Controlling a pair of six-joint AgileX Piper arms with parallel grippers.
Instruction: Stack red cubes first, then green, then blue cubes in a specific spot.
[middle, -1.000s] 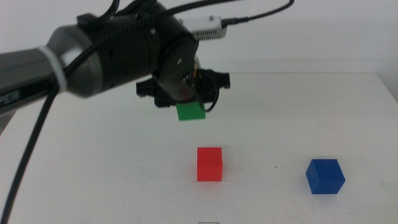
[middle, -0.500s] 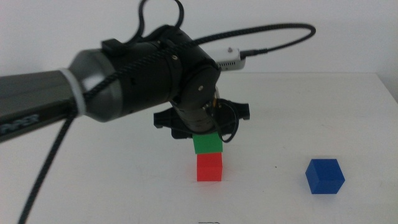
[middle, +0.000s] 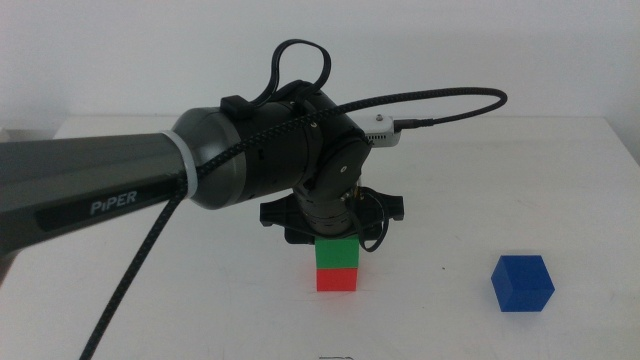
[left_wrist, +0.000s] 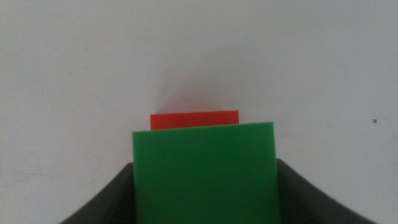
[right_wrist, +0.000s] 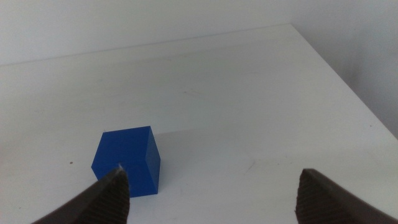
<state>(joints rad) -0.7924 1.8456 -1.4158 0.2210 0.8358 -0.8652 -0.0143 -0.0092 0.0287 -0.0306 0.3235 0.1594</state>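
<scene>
Middle view: matte green cube (middle: 336, 254) atop red cube (middle: 336, 280)

green cube (middle: 336, 254), red cube (middle: 336, 280), blue cube (middle: 523, 283), white table (middle: 500, 180)

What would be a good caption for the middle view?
Left gripper sets the small matte green cube on the small matte red cube; the deep-blue cube waits aside on the white table.

My left gripper (middle: 336, 240) and its bulky arm are crowding the green cube (middle: 336, 254) sitting on the red cube (middle: 337, 280), blocking any approach from above. Well apart, the blue cube (middle: 522, 283) is standing with bare table (middle: 560, 160) lying open all around it.
</scene>
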